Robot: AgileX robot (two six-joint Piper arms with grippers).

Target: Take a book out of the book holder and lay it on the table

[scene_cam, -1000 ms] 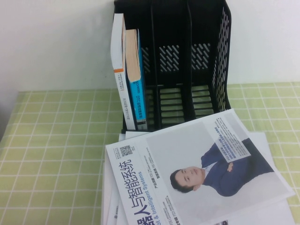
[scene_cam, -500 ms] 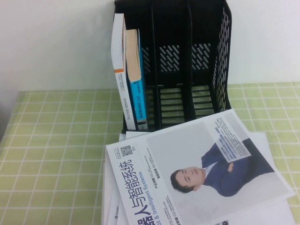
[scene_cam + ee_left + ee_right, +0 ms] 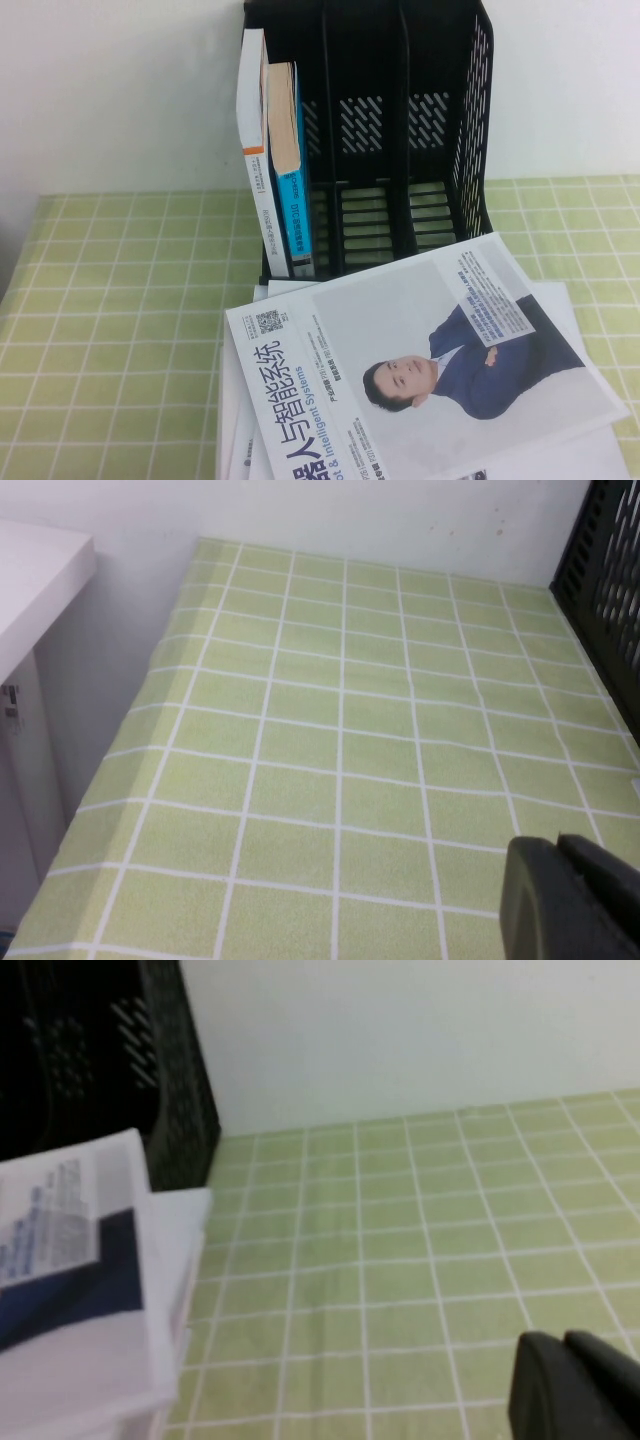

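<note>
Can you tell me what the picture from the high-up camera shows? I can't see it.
A thin magazine with a man in a dark blue suit lies flat on other white papers on the green checked table. Behind it stands a tall black book holder, two thick books upright in its left slot. Neither robot hand shows here.

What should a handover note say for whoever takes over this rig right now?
Left gripper: parked over bare cloth left of the rack, holding nothing.
Right gripper: shut, empty, over the cloth right of the paper stack.
Book: flat, cover up, on top of white papers on the table, just in front of the rack.
Rack: two thick books upright in its leftmost compartment; the other compartments hold nothing.
Done: book out and laid down.
Left: nothing apparent; both arms are clear of it.
</note>
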